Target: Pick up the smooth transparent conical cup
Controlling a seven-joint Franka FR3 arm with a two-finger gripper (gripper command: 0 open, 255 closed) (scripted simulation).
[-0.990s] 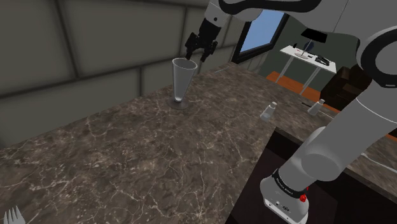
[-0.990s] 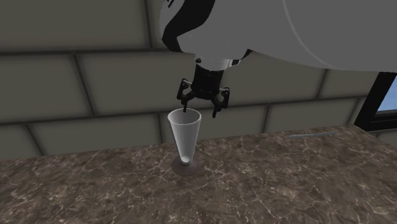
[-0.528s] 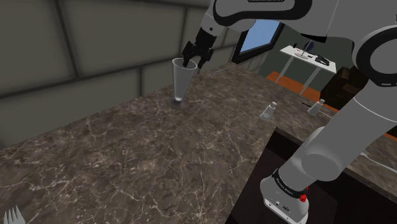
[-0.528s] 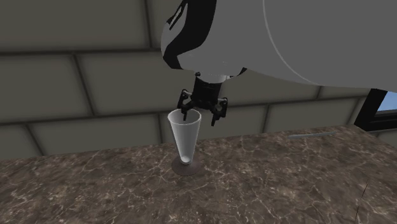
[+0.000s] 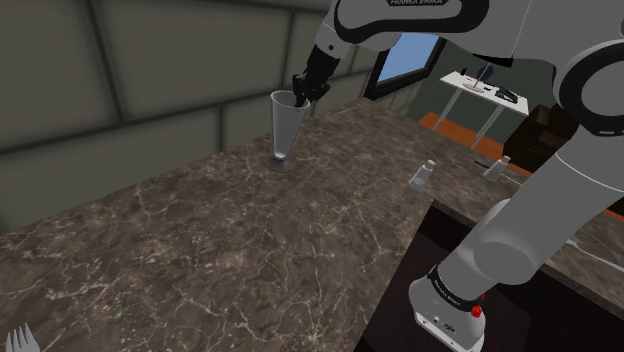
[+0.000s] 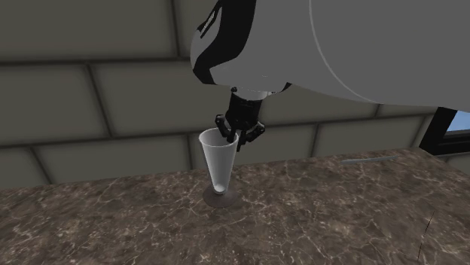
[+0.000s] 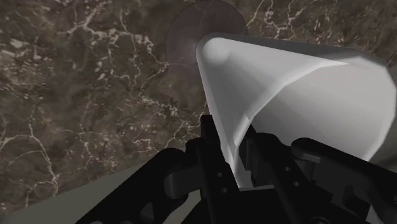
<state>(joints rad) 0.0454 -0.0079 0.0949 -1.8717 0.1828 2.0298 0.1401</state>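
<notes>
A clear conical cup (image 5: 285, 125) stands upright on its round foot on the dark marble counter (image 5: 250, 230), close to the tiled wall. My black gripper (image 5: 300, 97) comes down at the cup's rim on the side toward the shoulder view's right. In the second exterior view the gripper (image 6: 235, 141) has drawn its fingers together over the rim of the cup (image 6: 219, 162). The wrist view shows the cup (image 7: 299, 95) with its thin wall clasped in the gripper (image 7: 230, 153), one finger inside and one outside. The cup's foot still rests on the counter.
Two small shakers (image 5: 422, 175) (image 5: 497, 166) stand near the counter's right edge. A white fork (image 5: 25, 340) lies at the lower left corner. The tiled wall (image 5: 150, 70) rises just behind the cup. My stand (image 5: 450, 300) is at the lower right.
The gripper came down from above the cup to its rim, and its fingers went from spread apart to shut on the cup's wall. The cup has stayed in place.
</notes>
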